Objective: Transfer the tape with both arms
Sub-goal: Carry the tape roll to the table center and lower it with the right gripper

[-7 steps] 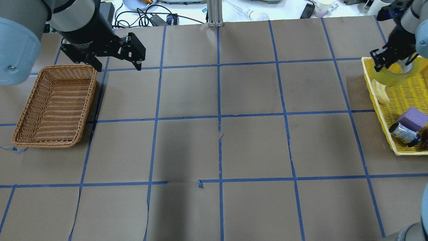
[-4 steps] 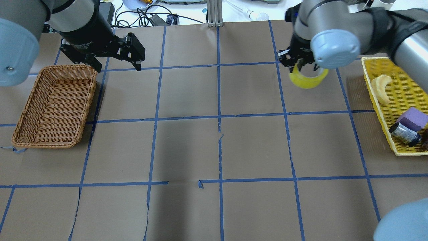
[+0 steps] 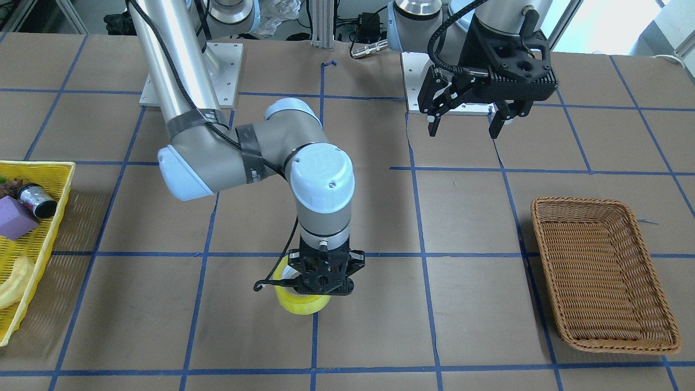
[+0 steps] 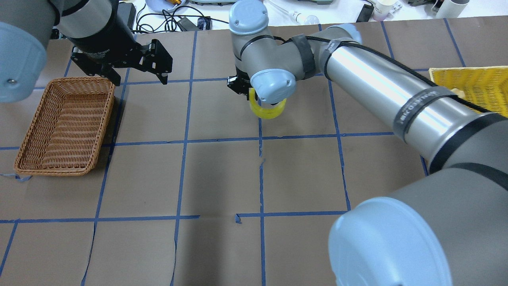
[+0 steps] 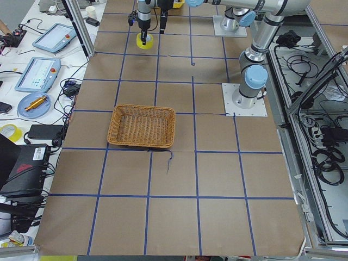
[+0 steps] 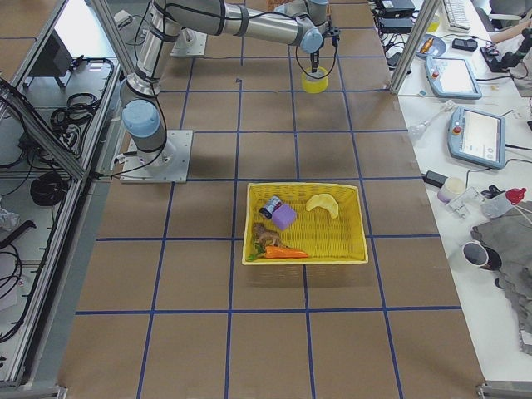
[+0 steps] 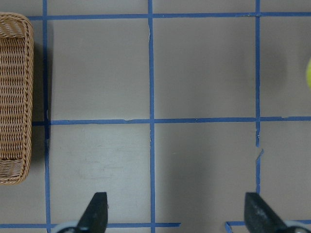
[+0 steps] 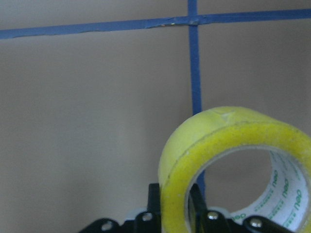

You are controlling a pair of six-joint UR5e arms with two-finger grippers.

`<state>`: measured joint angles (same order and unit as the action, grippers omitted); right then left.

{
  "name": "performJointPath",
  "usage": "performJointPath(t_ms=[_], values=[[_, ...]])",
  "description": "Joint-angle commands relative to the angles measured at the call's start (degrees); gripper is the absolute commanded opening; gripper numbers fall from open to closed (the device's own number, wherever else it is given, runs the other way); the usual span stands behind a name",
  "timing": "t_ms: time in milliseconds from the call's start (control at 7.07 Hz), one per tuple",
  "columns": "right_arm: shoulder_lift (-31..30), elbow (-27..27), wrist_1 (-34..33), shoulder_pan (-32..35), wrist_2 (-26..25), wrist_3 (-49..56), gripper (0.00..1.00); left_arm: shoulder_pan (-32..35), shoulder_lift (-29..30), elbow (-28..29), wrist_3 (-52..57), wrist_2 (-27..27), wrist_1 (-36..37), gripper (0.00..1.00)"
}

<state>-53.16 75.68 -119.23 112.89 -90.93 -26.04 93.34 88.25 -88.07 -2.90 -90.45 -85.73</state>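
Since 0.6 s earlier, the right gripper (image 3: 324, 282), clenched on the tape (image 4: 268, 111), had carried it to the middle of the table (image 4: 222, 174). Handover probably remained; the left gripper (image 4: 141, 79) waited spread beside the wicker basket (image 4: 24, 153).

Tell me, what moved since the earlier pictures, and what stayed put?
The right gripper, shut on the tape throughout, carried it from over the yellow basket leftward in the overhead view to the table's middle. The left gripper stayed open beside the wicker basket, which did not move.
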Motion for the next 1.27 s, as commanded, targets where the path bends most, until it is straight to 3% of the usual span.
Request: performJointPath(t_ms=[0,566,708,849,1132], values=[[2.6,-1.2,0.0,2.1,1.3,-6.6,0.0,0.0,0.0,0.0,0.0,0.0,0.0,1.0],[-0.4,4.5,2.7,2.0,0.8,-9.7,0.0,0.0,0.0,0.0,0.0,-0.1,-0.1,1.0],[-0.6,5.4,1.9,2.0,1.1,-15.0,0.26,0.0,-0.1,0.0,0.0,0.0,0.4,1.0],[-1.7,6.0,1.8,2.0,0.9,-14.0,0.99,-0.1,-0.1,0.0,0.0,0.0,0.6,1.0],[-5.6,5.7,1.9,0.1,1.4,-11.0,1.0,-0.1,0.9,1.3,-0.3,0.0,-0.9,1.0]])
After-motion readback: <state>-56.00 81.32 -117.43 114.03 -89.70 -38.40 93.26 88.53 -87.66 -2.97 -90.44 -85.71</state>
